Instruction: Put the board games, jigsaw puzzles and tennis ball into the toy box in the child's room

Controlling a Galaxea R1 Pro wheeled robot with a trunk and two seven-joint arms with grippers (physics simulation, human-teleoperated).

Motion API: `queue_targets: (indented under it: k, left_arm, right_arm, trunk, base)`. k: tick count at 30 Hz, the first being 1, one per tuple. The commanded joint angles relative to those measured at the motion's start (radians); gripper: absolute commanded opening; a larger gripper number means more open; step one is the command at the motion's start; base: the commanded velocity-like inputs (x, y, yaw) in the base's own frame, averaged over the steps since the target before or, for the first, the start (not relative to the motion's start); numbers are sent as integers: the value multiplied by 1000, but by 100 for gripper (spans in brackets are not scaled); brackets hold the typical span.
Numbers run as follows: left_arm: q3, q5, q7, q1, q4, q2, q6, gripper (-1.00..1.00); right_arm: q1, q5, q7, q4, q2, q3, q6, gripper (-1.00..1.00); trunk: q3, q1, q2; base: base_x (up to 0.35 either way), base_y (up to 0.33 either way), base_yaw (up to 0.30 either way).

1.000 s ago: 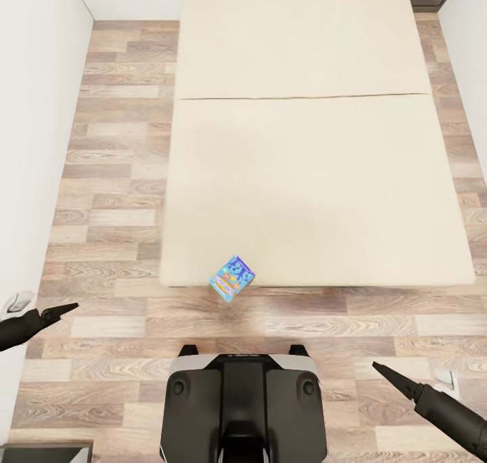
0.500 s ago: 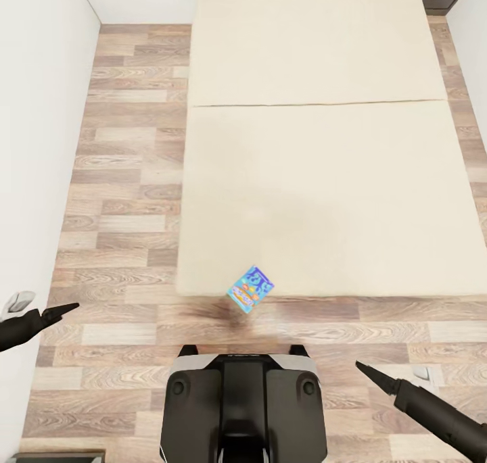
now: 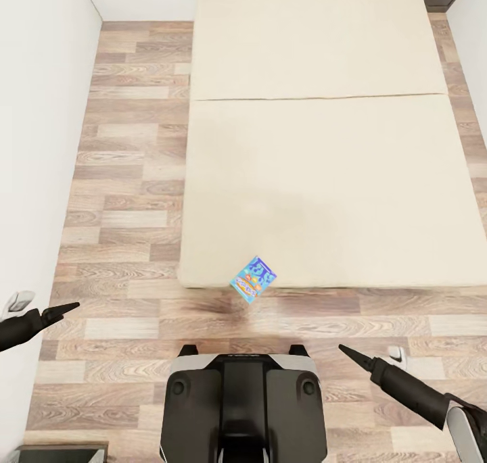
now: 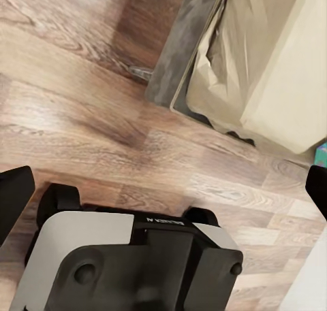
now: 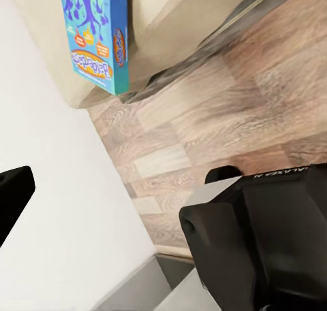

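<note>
From my head camera, a blue board game (image 3: 253, 280) lies at the near edge of the cream bed (image 3: 325, 179), overhanging the wood floor (image 3: 122, 179) just ahead of my base (image 3: 243, 409). My right wrist camera adds its cover lettering and teal side. My left pincer (image 3: 64, 308) and right pincer (image 3: 350, 354) both hang empty over the floor, tips spread wide apart, touching nothing.

The bed (image 3: 318, 179) is showing matt cream cloth, the floor (image 3: 128, 199) is looking like grained wood planks, and the board game (image 3: 253, 279) is appearing as printed card.
</note>
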Motion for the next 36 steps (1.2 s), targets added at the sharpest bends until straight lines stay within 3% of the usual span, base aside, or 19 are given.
queue_targets:
  k: [1, 9, 24, 36]
  left_arm:
    - [1, 1, -3, 0, 0, 0, 5, 100]
    - [2, 0, -4, 0, 0, 2, 6, 100]
    - [2, -1, -4, 0, 0, 2, 7, 100]
    - [2, 0, -4, 0, -1, 2, 6, 100]
  right_arm:
    - [-11, -2, 1, 9, 0, 6, 4, 100]
    - [-80, 4, -2, 77, 0, 36, -16, 100]
    - [-270, 4, -3, 347, 1, 102, -91, 100]
    - [-328, 13, -5, 421, 2, 110, -120, 100]
  trunk:
    - [-1, 0, -2]
    - [-1, 0, -2]
    - [-1, 0, -2]
    - [-1, 0, -2]
  base:
    - [-34, 8, 0]
    - [-30, 6, 0]
    - [-48, 45, 0]
    - [-4, 4, 0]
